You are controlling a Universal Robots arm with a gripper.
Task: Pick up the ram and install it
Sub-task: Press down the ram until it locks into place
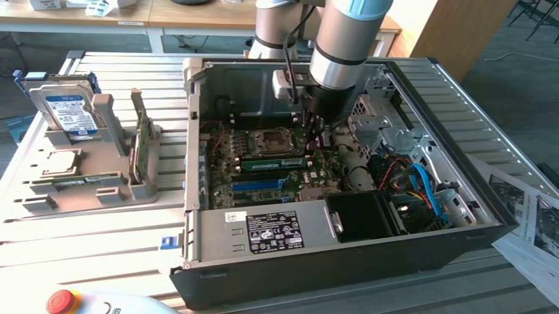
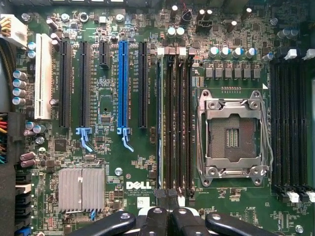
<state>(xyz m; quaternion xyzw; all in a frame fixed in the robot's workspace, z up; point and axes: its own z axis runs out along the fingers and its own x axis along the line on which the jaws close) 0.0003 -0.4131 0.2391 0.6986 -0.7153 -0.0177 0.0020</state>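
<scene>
One ram (image 1: 272, 163) stands on edge in a memory slot just beside the CPU socket (image 1: 266, 140), between that socket and the long blue slot (image 1: 262, 185). In your wrist view it runs edge-on as a thin pale line, the ram (image 2: 159, 123) filling the slot of that bank farthest from the CPU socket (image 2: 232, 137), with the blue slot (image 2: 122, 83) beyond it. Whether it is clicked fully home you cannot tell.

Outward from the socket, the motherboard (image 2: 103, 147) lies flat in an open black computer case (image 1: 349, 261) (its side panel is off). A silver power supply (image 1: 271, 232) sits along the case's near wall. The case rests on a slatted metal table (image 1: 105, 255). Well away from the socket, toward the exterior view's left, a grey fixture (image 1: 105, 190) holds a hard drive (image 1: 61, 108) and an upright green card (image 1: 140, 154). A red stop button (image 1: 59, 301) sits at the table's near edge. Printed sheets (image 1: 528, 216) lie on the exterior view's right, and wooden desks (image 1: 175, 16) stand behind.

Your arm (image 1: 345, 39) drops nearly straight down into the case. The gripper (image 1: 312, 142) hangs close over the board just beside the socket. In the wrist view the gripper (image 2: 170, 210) has its two black fingers (image 2: 156, 219) pressed together, at the end of the ram's slot bank.
</scene>
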